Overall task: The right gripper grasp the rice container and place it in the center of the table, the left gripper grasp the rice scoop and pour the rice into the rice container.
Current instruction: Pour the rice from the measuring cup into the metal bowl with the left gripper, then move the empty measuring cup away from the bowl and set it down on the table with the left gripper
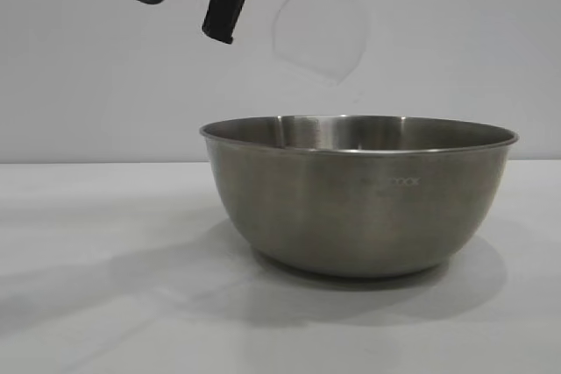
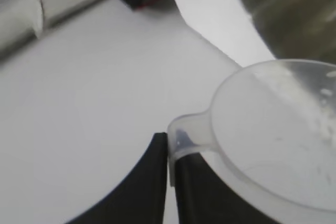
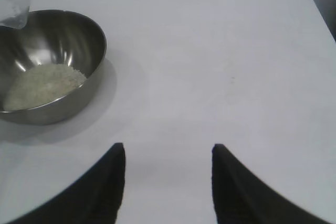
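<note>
Fingers (image 2: pixel 157 182) of your left arm pinch the rice scoop (image 1: pixel 320 32) handle, tipped above the rice container (image 1: pixel 359 194). Your right fingers (image 3: pixel 118 182) rest apart, low over the counter (image 3: pixel 220 51).

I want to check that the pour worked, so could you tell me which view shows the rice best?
The right wrist view: it looks into the rice container, where the rice lies piled. The left wrist view shows only grains clinging inside the rice scoop. In the exterior view the container wall hides the rice.
</note>
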Robot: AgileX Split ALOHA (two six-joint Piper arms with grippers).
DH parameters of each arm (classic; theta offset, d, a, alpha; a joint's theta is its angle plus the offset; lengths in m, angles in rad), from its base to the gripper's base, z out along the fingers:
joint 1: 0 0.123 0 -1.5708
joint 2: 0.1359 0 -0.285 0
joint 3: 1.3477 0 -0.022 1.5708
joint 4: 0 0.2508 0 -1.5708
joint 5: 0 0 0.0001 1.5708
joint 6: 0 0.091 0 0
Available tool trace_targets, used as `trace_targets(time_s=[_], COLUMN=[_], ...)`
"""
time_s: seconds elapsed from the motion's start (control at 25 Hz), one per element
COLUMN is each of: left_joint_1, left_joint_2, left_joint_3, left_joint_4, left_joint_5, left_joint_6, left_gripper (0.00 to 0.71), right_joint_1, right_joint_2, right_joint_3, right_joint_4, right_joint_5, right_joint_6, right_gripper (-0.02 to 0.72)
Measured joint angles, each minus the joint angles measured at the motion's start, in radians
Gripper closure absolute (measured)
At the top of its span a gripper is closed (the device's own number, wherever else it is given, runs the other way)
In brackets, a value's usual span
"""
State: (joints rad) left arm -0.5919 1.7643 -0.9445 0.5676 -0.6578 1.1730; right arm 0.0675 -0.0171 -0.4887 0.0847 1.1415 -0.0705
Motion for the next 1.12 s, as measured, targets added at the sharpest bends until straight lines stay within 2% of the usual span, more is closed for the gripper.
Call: trace_targets(time_s=[0.16, 0.32, 0.44, 0.52, 0.64, 0.68, 0.8, 0.96, 1.12], left_joint_1=[0.0, 0.002, 0.049, 0.121, 0.244, 0.284, 0.364, 0.397, 0.397], left_joint_2=[0.0, 0.0, 0.0, 0.0, 0.0, 0.002, 0.032, 0.112, 0.179], left_joint_3=[0.0, 0.0, 0.0, 0.0, 0.005, 0.007, 0.007, 0.007, 0.007], left_joint_4=[-0.257, -0.471, -0.63, -0.685, -0.645, -0.595, -0.417, -0.33, -0.313], left_joint_5=[0.019, 0.03, 0.04, 0.065, 0.094, 0.1, 0.103, 0.104, 0.073], left_joint_6=[-0.514, -0.829, -0.898, -0.952, -1.091, -1.134, -1.23, -1.274, -1.276], left_gripper=[0.71, 0.71, 0.71, 0.71, 0.71, 0.71, 0.71, 0.71, 0.71], right_joint_1=[0.0, 0.0, 0.0, 0.0, 0.0, 0.0, 0.0, 0.0, 0.0], right_joint_2=[0.0, 0.0, 0.0, 0.0, 0.0, 0.0, 0.0, 0.0, 0.0], right_joint_3=[0.0, 0.0, 0.0, 0.0, 0.0, 0.0, 0.0, 0.0, 0.0], right_joint_4=[0.0, 0.0, 0.0, 0.0, 0.0, 0.0, 0.0, 0.0, 0.0], right_joint_5=[0.0, 0.0, 0.0, 0.0, 0.0, 0.0, 0.0, 0.0, 0.0], right_joint_6=[0.0, 0.0, 0.0, 0.0, 0.0, 0.0, 0.0, 0.0, 0.0], right_gripper=[0.344, 0.344, 0.344, 0.344, 0.344, 0.344, 0.344, 0.344, 0.344])
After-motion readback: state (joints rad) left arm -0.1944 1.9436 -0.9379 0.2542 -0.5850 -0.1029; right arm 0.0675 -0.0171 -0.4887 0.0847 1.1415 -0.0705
